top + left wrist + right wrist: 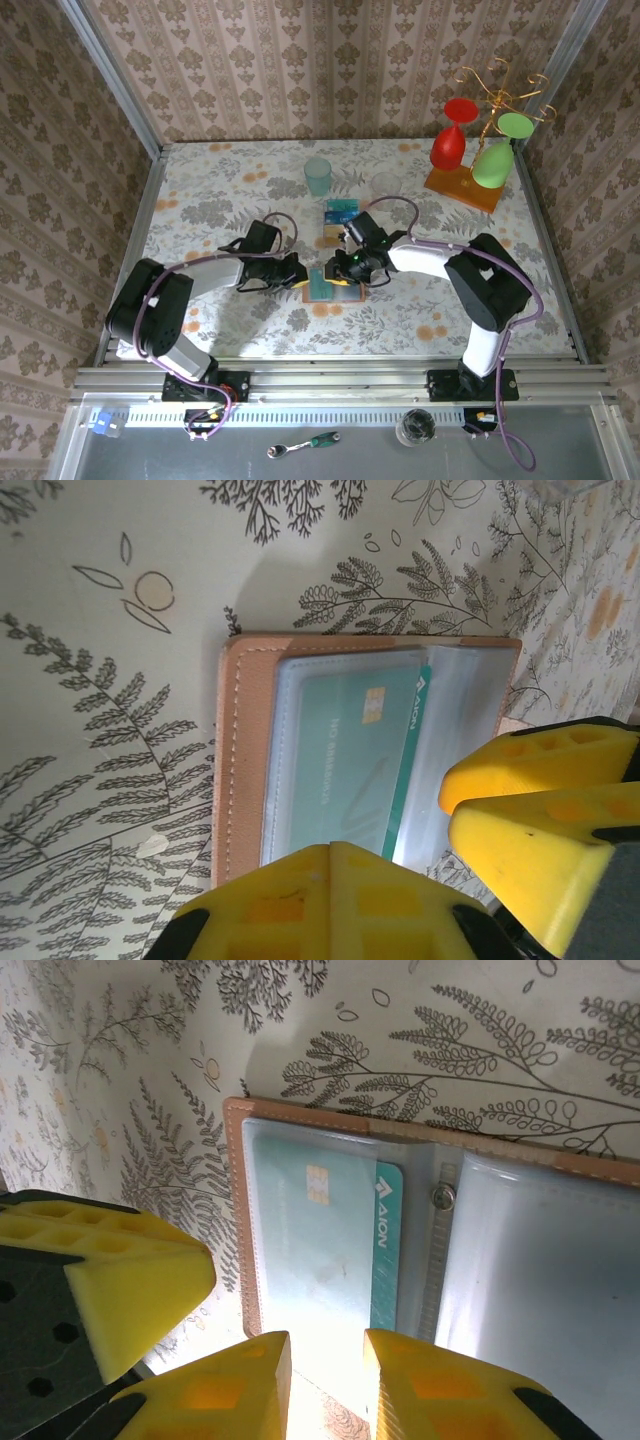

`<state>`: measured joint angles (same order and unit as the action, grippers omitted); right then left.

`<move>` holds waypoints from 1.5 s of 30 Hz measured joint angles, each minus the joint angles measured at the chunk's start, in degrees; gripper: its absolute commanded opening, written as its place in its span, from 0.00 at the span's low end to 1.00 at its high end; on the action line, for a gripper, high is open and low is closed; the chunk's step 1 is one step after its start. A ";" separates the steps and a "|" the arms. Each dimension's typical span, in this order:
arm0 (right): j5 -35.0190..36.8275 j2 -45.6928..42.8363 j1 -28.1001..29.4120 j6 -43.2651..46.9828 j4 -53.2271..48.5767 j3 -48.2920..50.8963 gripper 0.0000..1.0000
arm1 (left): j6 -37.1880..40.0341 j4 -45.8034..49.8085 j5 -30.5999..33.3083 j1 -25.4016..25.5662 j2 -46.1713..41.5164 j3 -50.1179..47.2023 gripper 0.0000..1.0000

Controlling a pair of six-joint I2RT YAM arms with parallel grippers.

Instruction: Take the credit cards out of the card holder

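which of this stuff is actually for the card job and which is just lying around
For the job: card holder, teal card in its sleeve, flat blue piece beyond it, maybe a card.

Lying about: teal cup, clear glass, rack holding a red glass and a green glass, ratchet, glass by the front rail.

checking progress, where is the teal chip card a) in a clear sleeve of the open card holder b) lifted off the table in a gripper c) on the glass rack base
a, the teal card sits behind the clear plastic of the open card holder, one edge poking out
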<state>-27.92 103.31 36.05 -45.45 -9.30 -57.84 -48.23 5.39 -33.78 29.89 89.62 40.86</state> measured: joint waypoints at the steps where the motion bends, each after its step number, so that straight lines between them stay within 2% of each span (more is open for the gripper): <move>1: 0.00 0.11 0.00 0.00 0.00 0.00 0.26 | 0.04 0.00 0.02 -0.07 0.00 -0.02 0.00; 25: -0.90 4.46 0.22 0.04 -0.31 -3.37 0.26 | 0.04 -3.19 -2.25 -1.38 4.28 -1.79 0.00; 45: 1.49 4.55 0.22 2.67 -6.78 -5.14 0.25 | 0.28 -3.17 -2.47 -1.49 4.39 -1.79 0.00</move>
<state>-26.44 107.85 36.27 -42.78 -16.08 -62.98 -47.94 2.22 -36.25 28.40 94.02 39.07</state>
